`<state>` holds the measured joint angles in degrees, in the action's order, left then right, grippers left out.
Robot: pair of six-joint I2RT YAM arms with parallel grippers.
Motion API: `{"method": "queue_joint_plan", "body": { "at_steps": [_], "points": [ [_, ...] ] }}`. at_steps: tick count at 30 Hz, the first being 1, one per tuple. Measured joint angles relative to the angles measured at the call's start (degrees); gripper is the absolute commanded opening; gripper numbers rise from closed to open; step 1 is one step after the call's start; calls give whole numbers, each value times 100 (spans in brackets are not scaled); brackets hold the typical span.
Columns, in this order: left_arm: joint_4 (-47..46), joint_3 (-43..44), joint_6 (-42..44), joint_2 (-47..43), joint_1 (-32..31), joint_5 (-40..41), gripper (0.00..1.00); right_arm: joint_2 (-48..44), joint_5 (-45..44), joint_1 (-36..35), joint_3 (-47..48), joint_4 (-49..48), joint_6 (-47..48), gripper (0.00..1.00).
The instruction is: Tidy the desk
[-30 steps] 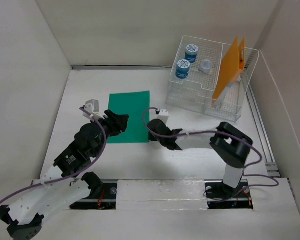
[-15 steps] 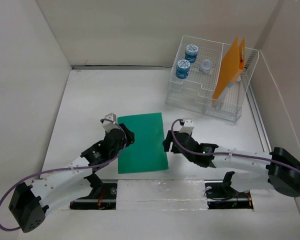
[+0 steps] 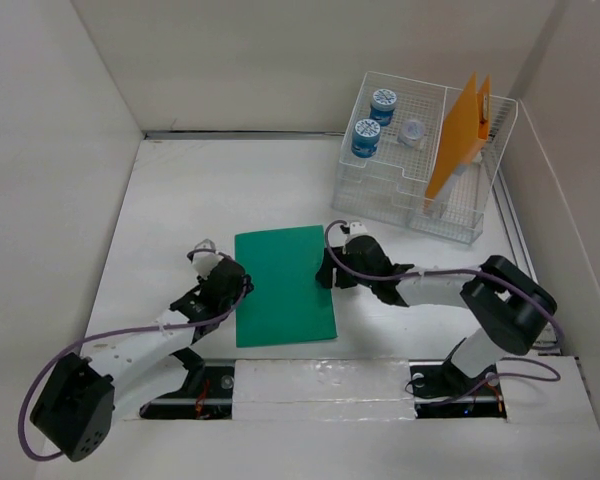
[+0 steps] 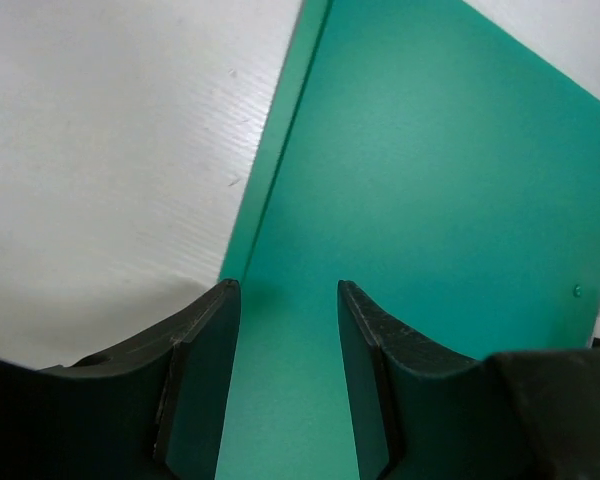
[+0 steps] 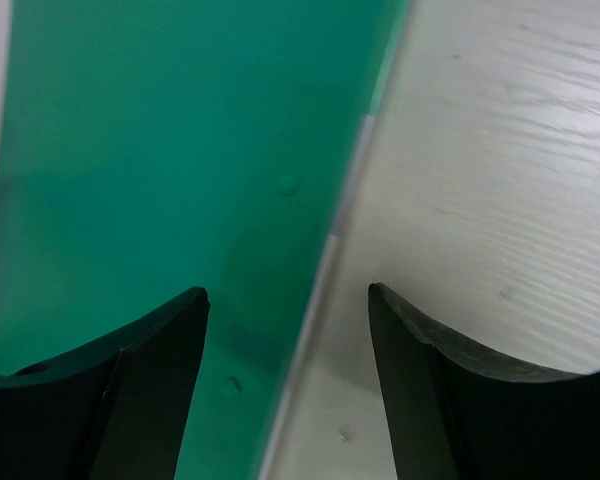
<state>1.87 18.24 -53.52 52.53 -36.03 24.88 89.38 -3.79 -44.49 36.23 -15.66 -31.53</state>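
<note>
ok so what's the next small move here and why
Probably close the right tool on the green folder: the folder's right edge runs between its open fingers, and the left tool is open at the opposite edge, so neither grips it yet.

Legible markings: none found.
Two blue jar lids (image 3: 366,130) in the wire rack (image 3: 380,200) carry a printed pattern (too small to read).

White desk (image 3: 210,190) carries a green sheet (image 3: 283,285), perhaps a folder, and wire rack (image 3: 460,215).
</note>
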Motion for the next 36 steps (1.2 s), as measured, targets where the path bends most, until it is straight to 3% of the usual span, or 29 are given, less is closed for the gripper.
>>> {"method": "queue_joint_plan", "body": {
  "at_steps": [6, 10, 13, 20, 21, 23, 26, 30, 35, 36],
  "points": [
    [92, -289, -31, -719, 122, -85, 41, 387, 916, 116, -125, -1043, -26, 66],
    [-11, -295, -136, -649, 138, -286, 38, 474, 1224, 216, -308, -1539, -164, 65],
    [-146, -378, -254, -393, 151, -529, 29, 516, 1368, 243, -393, -1762, -240, 65],
    [-219, -514, -380, -485, 195, -831, 21, 721, 1751, 243, -533, -2337, -490, 59],
    [-256, -514, -380, -509, 201, -876, 20, 758, 1812, 243, -540, -2402, -529, 52],
    [-262, -514, -376, -509, 201, -894, 20, 824, 1937, 243, -566, -2535, -597, 49],
    [-262, -514, -374, -514, 201, -938, 20, 946, 2020, 238, -546, -2520, -699, 22],
    [-289, -531, -358, -595, 201, -962, 22, 1102, 1974, 238, -393, -2535, -914, 0],
    [-328, -592, -295, -756, 201, -1051, 39, 1064, 1864, 365, -496, -2675, -1078, 0],
    [-348, -592, -280, -765, 201, -1097, 48, 966, 1847, 413, -599, -2697, -1091, 0]
  ]
}}
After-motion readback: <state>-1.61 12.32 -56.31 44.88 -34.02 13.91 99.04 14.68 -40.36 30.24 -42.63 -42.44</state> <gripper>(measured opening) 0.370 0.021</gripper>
